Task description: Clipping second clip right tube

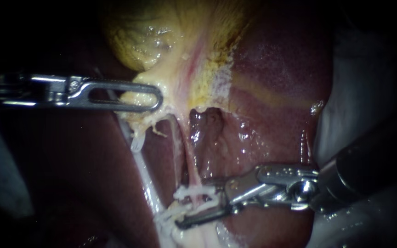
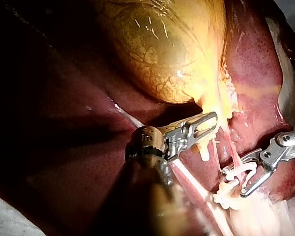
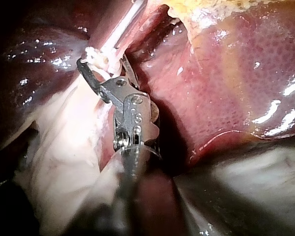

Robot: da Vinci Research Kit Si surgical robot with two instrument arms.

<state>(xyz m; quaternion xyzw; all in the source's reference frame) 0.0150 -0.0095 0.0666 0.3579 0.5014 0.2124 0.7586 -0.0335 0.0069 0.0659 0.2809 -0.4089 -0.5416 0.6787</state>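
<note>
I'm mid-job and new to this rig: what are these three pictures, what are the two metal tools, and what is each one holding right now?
These show two slender surgical instruments working on a dark red liver and its yellow-green gallbladder. One view comes from the endoscope; the other two from cameras on each instrument's arm. The left instrument, with slotted silver jaws, is shut on the gallbladder's pale lower end. The right instrument has its jaws open astride a thin pinkish tube. White bits sit on that tube there; I cannot tell whether they are clips.
</note>
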